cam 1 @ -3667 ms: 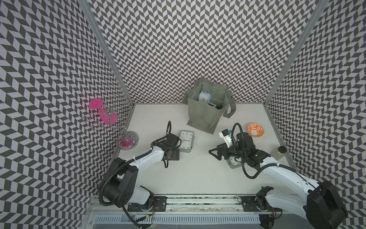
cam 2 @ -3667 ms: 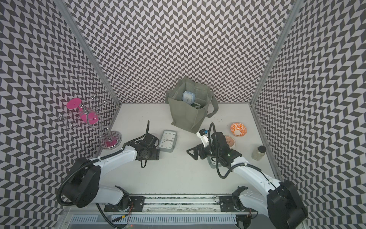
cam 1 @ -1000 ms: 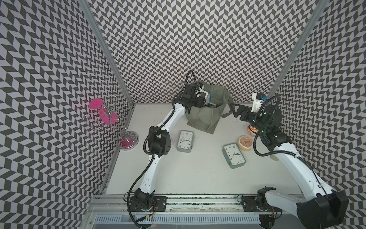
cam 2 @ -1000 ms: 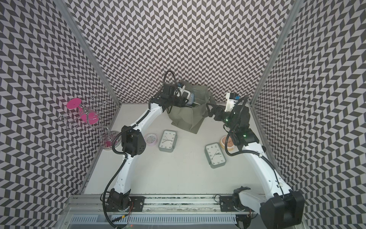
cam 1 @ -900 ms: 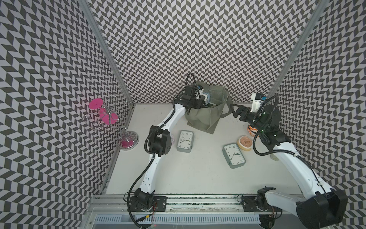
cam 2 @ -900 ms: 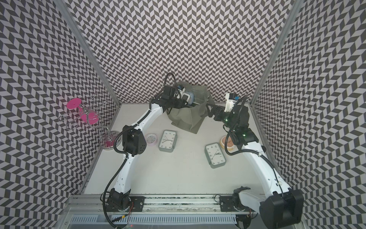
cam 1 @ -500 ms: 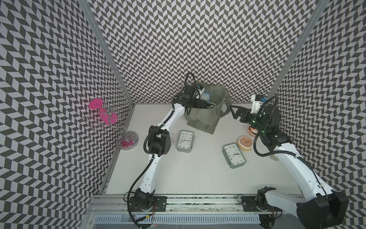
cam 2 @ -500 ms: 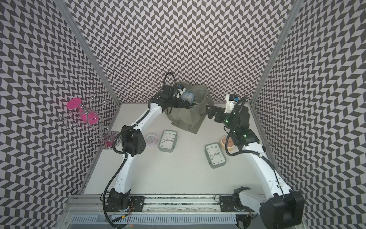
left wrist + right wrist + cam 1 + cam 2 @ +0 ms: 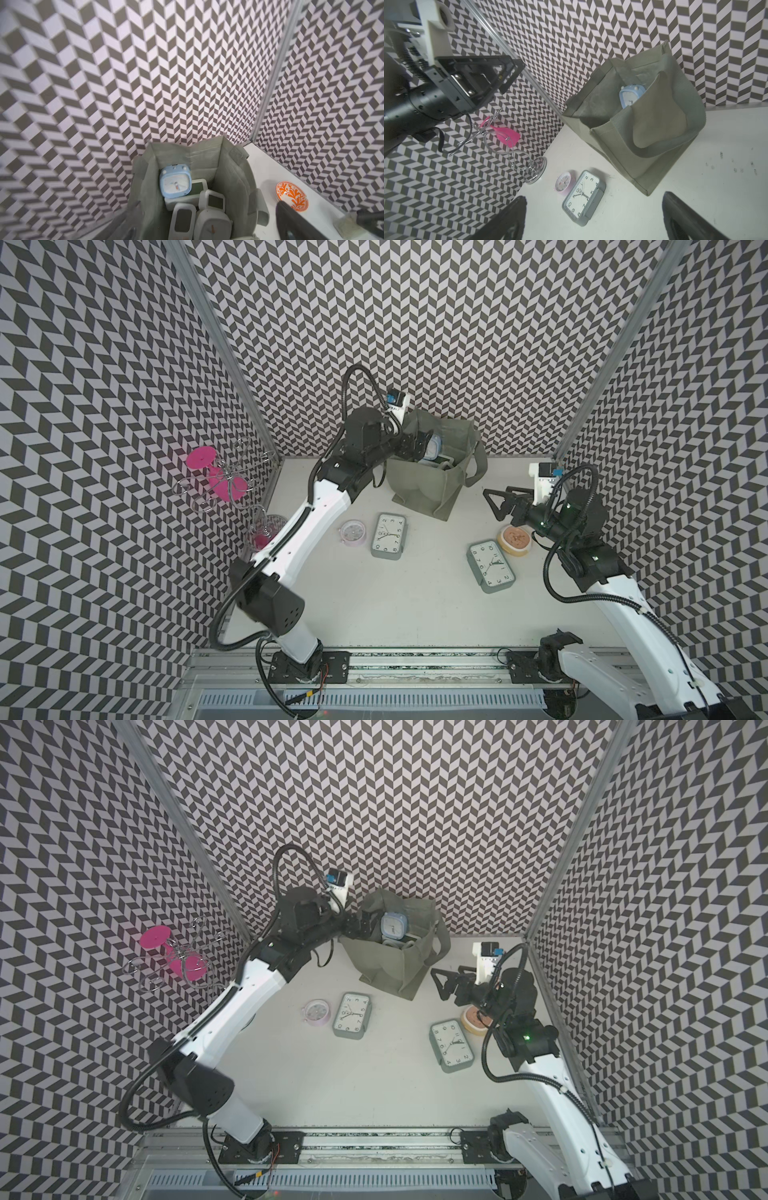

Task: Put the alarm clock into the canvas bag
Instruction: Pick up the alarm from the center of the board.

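The grey-green canvas bag (image 9: 428, 489) (image 9: 392, 965) (image 9: 654, 116) stands upright at the back of the table. A blue alarm clock (image 9: 394, 925) (image 9: 175, 184) (image 9: 631, 97) and several white clocks (image 9: 212, 200) lie inside it. Two grey alarm clocks (image 9: 388, 536) (image 9: 492, 566) (image 9: 352, 1016) and a small pink one (image 9: 353, 533) (image 9: 563, 182) lie face up on the table. My left gripper (image 9: 413, 445) (image 9: 360, 926) (image 9: 207, 207) (image 9: 483, 74) hangs open over the bag's left rim, holding nothing. To the right of the bag, clear of its strap, my right gripper (image 9: 496, 502) (image 9: 441, 979) (image 9: 593, 205) is open and empty.
A wire stand with pink pieces (image 9: 216, 477) (image 9: 174, 957) (image 9: 506, 135) stands at the left wall. A tan round dish (image 9: 515, 539) (image 9: 471, 1021) sits under my right wrist. An orange patterned bowl (image 9: 292, 195) lies by the right wall.
Both grippers opened over the last second. The bag's right strap dropped back against the bag, and my right gripper drew a little away from it. The left stays at the rim.
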You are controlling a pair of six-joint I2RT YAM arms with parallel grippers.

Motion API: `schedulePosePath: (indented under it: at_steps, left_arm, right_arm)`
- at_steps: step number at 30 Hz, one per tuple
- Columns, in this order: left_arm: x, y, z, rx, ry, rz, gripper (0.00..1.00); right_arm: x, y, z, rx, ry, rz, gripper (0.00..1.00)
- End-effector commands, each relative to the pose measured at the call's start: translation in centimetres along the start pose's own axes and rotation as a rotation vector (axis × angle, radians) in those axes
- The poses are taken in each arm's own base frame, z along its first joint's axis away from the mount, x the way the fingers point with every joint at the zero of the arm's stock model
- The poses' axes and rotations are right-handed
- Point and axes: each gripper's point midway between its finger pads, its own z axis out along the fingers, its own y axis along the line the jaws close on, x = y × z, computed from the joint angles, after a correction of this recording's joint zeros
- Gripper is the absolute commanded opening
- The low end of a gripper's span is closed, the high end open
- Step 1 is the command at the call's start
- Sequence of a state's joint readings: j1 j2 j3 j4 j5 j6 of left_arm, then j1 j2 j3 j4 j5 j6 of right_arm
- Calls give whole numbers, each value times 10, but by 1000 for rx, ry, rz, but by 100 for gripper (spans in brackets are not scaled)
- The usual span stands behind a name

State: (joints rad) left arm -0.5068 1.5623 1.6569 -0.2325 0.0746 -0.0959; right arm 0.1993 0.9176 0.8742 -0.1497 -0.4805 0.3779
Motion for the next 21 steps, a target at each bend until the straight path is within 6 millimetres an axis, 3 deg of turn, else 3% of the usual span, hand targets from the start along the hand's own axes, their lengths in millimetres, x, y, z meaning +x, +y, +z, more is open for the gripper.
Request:
schedulePosePath:
  at_steps: [1, 5, 9, 13, 16, 21]
  left_arm:
    - [35, 48, -29, -245, -28, -146, 99]
    - [94, 67, -71, -362, 32, -229, 99]
    - [184, 89, -98, -499, 237, -308, 99]
    - [254, 106, -114, -555, 392, -372, 99]
    - [281, 118, -115, -569, 457, -401, 98]
    - [310, 134, -103, -577, 542, -425, 98]
  right_arm:
    - [20, 23, -1, -125, 55, -49, 99]
    - [54, 35, 9, -164, 120, -65, 99]
    - [88, 39, 25, -187, 213, -73, 99]
    - [99, 42, 29, -204, 227, -77, 99]
    - [103, 37, 30, -189, 226, -77, 99]
    - [117, 33, 34, -194, 267, -65, 99]
